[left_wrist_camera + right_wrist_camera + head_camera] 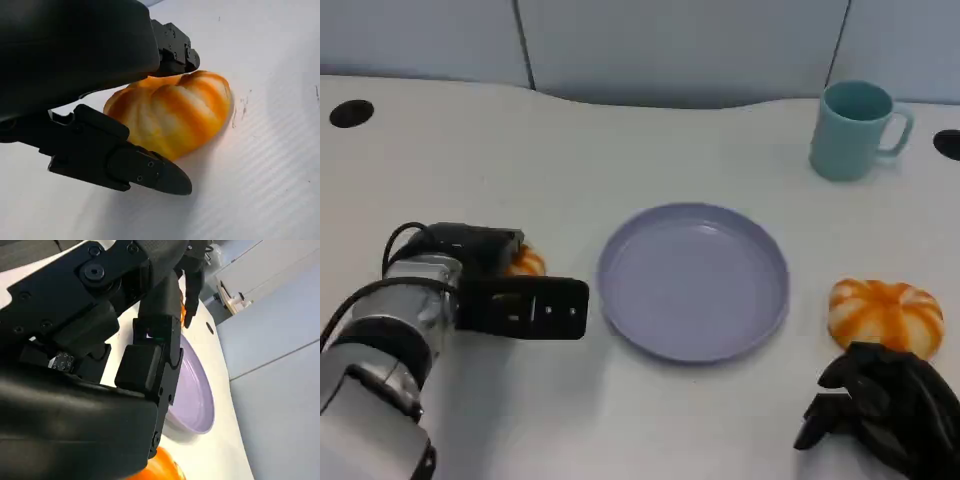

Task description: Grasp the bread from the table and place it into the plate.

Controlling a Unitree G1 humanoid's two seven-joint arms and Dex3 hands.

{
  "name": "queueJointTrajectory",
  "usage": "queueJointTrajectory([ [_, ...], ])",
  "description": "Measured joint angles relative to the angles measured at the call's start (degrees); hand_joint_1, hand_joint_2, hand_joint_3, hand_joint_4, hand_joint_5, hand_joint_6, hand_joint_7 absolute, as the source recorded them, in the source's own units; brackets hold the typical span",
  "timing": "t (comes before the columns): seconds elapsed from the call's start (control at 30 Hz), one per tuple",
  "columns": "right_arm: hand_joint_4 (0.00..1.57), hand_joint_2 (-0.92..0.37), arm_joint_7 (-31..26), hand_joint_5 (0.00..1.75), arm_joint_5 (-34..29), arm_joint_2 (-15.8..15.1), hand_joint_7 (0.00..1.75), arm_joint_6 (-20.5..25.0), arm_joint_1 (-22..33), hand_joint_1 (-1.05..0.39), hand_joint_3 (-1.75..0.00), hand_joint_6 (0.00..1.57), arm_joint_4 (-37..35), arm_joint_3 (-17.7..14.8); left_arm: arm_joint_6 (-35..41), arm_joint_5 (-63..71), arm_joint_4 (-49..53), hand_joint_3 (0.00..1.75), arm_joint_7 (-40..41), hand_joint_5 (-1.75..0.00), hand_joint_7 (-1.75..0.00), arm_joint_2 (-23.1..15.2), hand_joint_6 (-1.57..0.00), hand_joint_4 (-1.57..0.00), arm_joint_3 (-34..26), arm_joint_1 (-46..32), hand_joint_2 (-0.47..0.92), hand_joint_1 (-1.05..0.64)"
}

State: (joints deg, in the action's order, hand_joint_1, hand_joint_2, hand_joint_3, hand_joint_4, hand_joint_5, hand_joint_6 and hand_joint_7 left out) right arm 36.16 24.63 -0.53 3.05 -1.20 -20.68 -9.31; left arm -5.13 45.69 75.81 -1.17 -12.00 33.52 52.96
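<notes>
Both left fingers (145, 172) straddle bread (175, 115), unclamped; head view mostly hides it.

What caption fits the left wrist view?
Left hand with fingers on either side of an orange-and-white bread resting on the white table.

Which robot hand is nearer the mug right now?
Right. The right robot hand sits at the near edge, below the mug; the left robot hand is farther off, left of the plate.

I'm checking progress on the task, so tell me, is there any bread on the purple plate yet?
No, the plate holds nothing; one bread lies on the table to its right, another sits by the left hand.
</notes>
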Motion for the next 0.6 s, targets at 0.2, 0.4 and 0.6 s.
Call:
queueJointTrajectory([
  [0.2,1.41,-0.68,0.0,0.67,0.1,0.0,0.45,0.2,0.5,-0.94,0.00,1.42,0.7,0.1,0.7,0.1,0.7,0.00,0.7,-0.01,-0.02,0.7,-0.14,-0.02,1.1,0.1,0.87,-0.58],
  [0.4,1.41,-0.67,0.0,0.67,0.3,0.0,0.44,0.3,1.1,-0.96,0.00,1.43,1.6,0.1,0.4,0.1,1.0,0.00,2.7,-0.09,-0.05,0.8,-0.35,-0.27,1.8,0.1,0.83,-0.42],
  [0.6,1.43,-0.68,0.0,0.66,0.8,0.0,0.42,1.0,2.0,-0.96,0.00,1.43,2.9,0.2,-1.3,-0.3,1.1,0.12,7.8,-0.19,-0.07,0.7,-0.70,-0.69,1.4,-0.5,0.92,-0.24],
])
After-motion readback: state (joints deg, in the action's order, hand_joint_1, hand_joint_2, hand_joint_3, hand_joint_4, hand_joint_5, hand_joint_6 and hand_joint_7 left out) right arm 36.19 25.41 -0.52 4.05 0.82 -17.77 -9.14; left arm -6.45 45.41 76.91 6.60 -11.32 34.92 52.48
